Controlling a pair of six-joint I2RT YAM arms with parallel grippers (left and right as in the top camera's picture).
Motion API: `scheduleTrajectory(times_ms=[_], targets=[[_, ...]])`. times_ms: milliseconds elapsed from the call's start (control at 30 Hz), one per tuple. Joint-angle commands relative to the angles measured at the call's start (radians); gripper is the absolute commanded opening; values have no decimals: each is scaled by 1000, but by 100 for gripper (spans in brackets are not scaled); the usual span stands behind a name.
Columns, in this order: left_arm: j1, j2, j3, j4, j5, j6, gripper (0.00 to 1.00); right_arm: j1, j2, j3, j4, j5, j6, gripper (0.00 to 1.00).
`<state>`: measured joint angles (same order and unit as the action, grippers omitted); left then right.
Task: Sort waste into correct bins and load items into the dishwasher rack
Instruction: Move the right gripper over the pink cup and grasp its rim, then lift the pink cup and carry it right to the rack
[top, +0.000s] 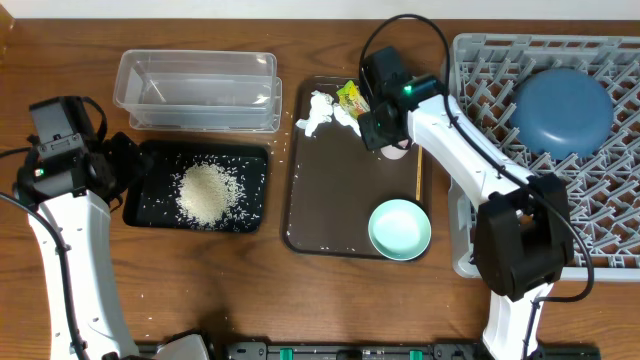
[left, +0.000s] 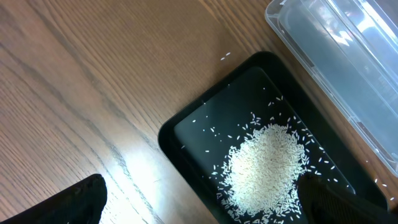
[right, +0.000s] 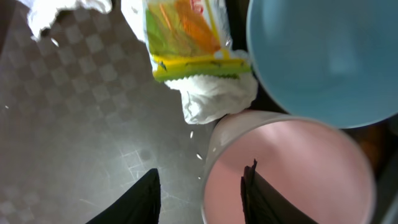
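Though the snack wrapper (right: 186, 37) carries orange and red print on glossy yellow-green film, none of its lettering can be read. It lies straight ahead of the right gripper (right: 202, 171), and its zigzag-cut edge rests over a crumpled white tissue (right: 217, 99).

The right jaws are parted and straddle the wall of the pale pink cup (right: 298, 174). One finger (right: 255, 193) stands inside the smooth round mouth and the other hangs outside it, with a gap showing on both sides of the rim. The light blue bowl (right: 323, 56), smooth and matte, sits just beyond the cup on the inner finger's side. Under the outer finger the brown tray (right: 74, 124) shows an embossed checker texture, and a few loose rice grains (right: 191, 134) lie just ahead of the gap.

From overhead, the thin wooden stick (top: 418, 172) and the round mint-green bowl (top: 400, 228) lie on that tray behind the right jaws. The dark blue dish (top: 562, 108) sits well apart in the grey grid dishwasher rack (top: 600, 230).

The left gripper (left: 199, 186) is spread wide and holds nothing. A rounded corner of the shallow black tray (left: 180, 134) lies ahead between its blurred fingers (left: 74, 202). A heap of white rice (left: 267, 165) lies in that tray. The clear tub (left: 348, 62), with its thick rolled rim, lies beyond on the wood-grain table (left: 93, 74).
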<state>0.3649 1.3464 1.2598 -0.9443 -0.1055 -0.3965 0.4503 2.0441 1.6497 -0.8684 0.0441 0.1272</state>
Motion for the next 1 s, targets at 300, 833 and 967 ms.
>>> scheduleTrajectory(times_ms=[300, 833, 967], targets=[[4, -5, 20, -4, -12, -2, 100, 17, 6, -25, 25, -8, 50, 23], [4, -5, 20, -4, -12, -2, 100, 13, -18, 46, -19, -11, 52, 1], [4, -5, 20, -4, -11, -2, 100, -19, -63, 114, -71, -11, 52, 1]])
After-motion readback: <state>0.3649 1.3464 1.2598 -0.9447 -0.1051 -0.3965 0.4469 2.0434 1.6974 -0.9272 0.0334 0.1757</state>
